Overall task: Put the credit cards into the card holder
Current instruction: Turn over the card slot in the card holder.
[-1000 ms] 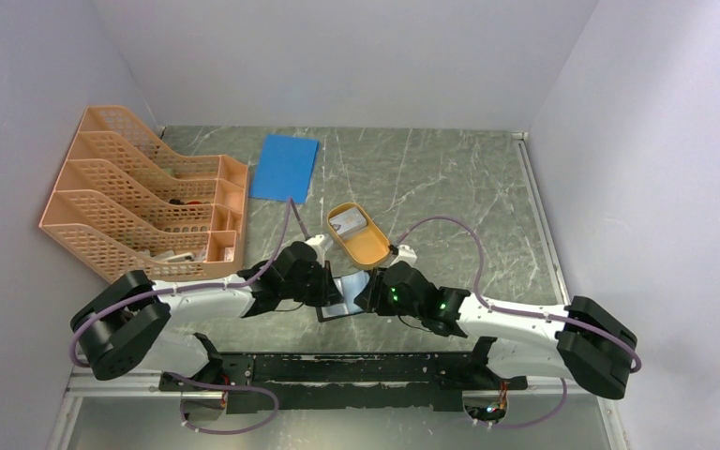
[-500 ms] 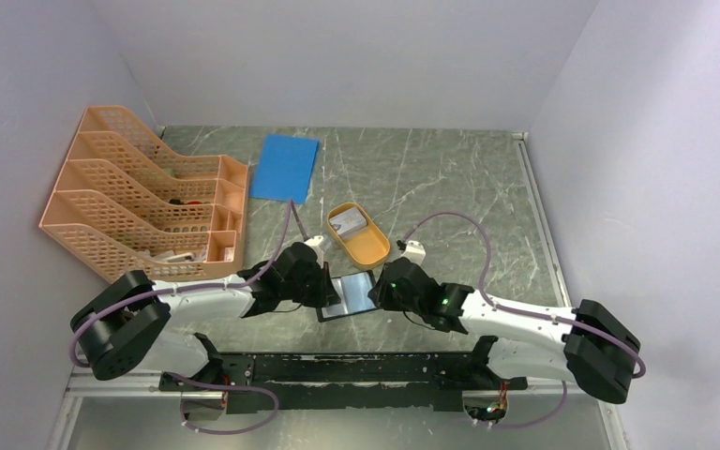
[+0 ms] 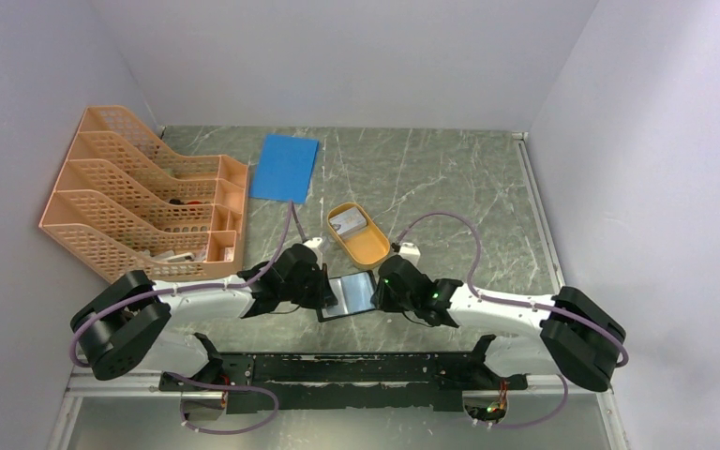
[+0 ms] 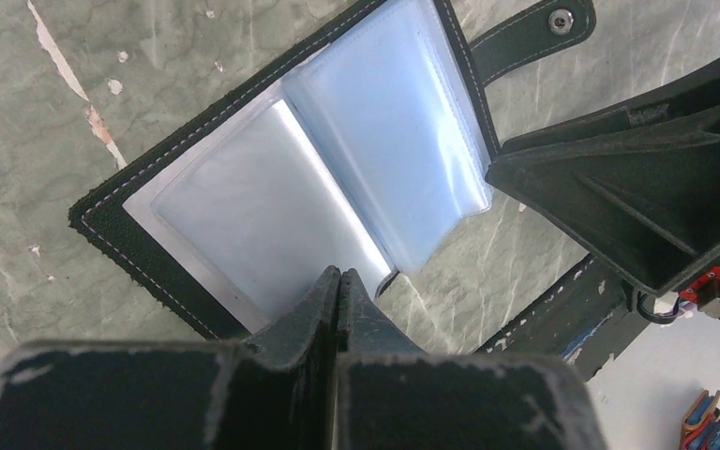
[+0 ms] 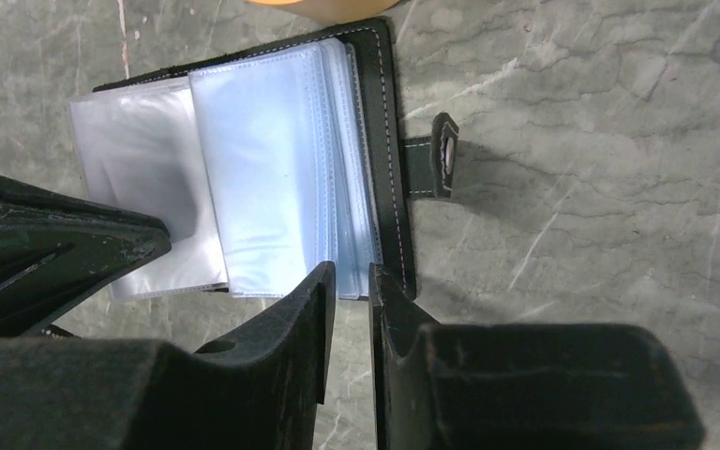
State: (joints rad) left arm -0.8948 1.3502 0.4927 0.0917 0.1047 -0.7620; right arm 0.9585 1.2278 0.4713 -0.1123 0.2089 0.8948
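The black card holder (image 3: 349, 294) lies open on the table between my two grippers, its clear plastic pockets facing up; it also shows in the left wrist view (image 4: 337, 159) and the right wrist view (image 5: 281, 169). My left gripper (image 3: 324, 291) is shut, its tips (image 4: 339, 277) at the near edge of the holder's left page, with nothing seen between them. My right gripper (image 3: 382, 289) has a narrow empty gap between its fingers (image 5: 349, 274), just at the lower edge of the right pockets. A pale credit card (image 3: 345, 223) lies in the orange oval dish (image 3: 369, 247) behind the holder.
An orange mesh file rack (image 3: 141, 202) stands at the far left. A large blue flat sheet (image 3: 284, 167) lies at the back. The holder's strap with a snap (image 5: 442, 155) sticks out to its right. Grey walls close in on three sides.
My right gripper has drawn back to the right off the holder, uncovering its right page, then edged a little closer again. The left gripper has stayed put.
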